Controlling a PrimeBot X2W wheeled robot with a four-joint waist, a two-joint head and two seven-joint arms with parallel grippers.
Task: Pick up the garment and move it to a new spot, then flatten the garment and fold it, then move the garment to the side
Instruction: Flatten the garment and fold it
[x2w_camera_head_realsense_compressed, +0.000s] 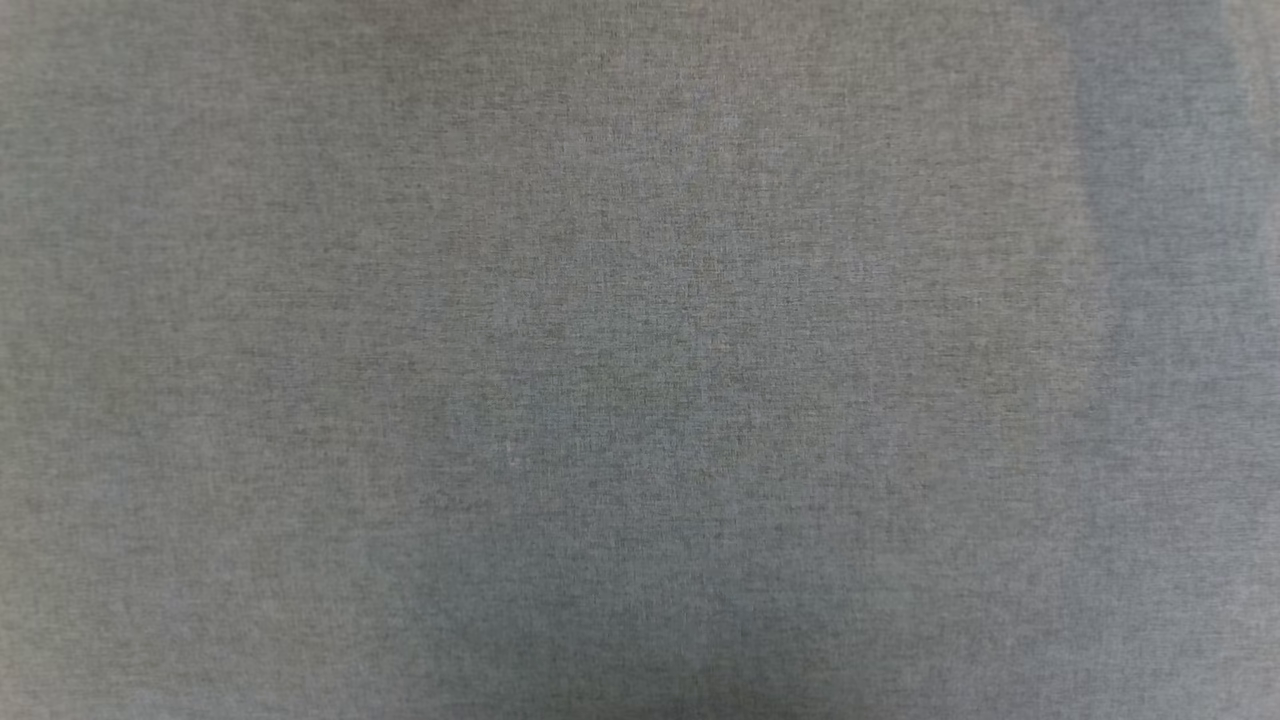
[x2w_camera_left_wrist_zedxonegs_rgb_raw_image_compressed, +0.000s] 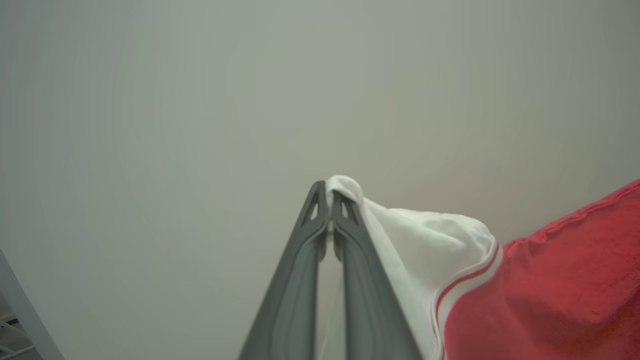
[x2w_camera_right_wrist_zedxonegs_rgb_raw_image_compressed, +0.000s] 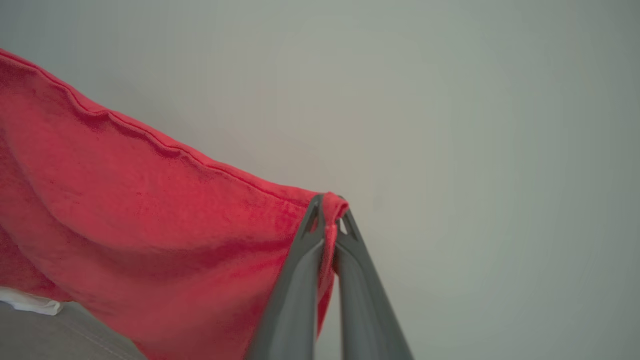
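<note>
In the left wrist view my left gripper (x2w_camera_left_wrist_zedxonegs_rgb_raw_image_compressed: 329, 197) is shut on the garment (x2w_camera_left_wrist_zedxonegs_rgb_raw_image_compressed: 550, 280), pinching a white sleeve with red-and-white trim; red cloth hangs away to the right. In the right wrist view my right gripper (x2w_camera_right_wrist_zedxonegs_rgb_raw_image_compressed: 330, 210) is shut on the red hemmed edge of the garment (x2w_camera_right_wrist_zedxonegs_rgb_raw_image_compressed: 150, 225), whose red body stretches off to the left in the air. A scrap of white cloth (x2w_camera_right_wrist_zedxonegs_rgb_raw_image_compressed: 30, 302) shows at the lower left below the red.
The head view looks down on a grey woven surface (x2w_camera_head_realsense_compressed: 640, 360) with soft shadows. A pale plain wall (x2w_camera_left_wrist_zedxonegs_rgb_raw_image_compressed: 200, 100) lies behind both grippers. A white frame part (x2w_camera_left_wrist_zedxonegs_rgb_raw_image_compressed: 22, 310) stands at the lower left of the left wrist view.
</note>
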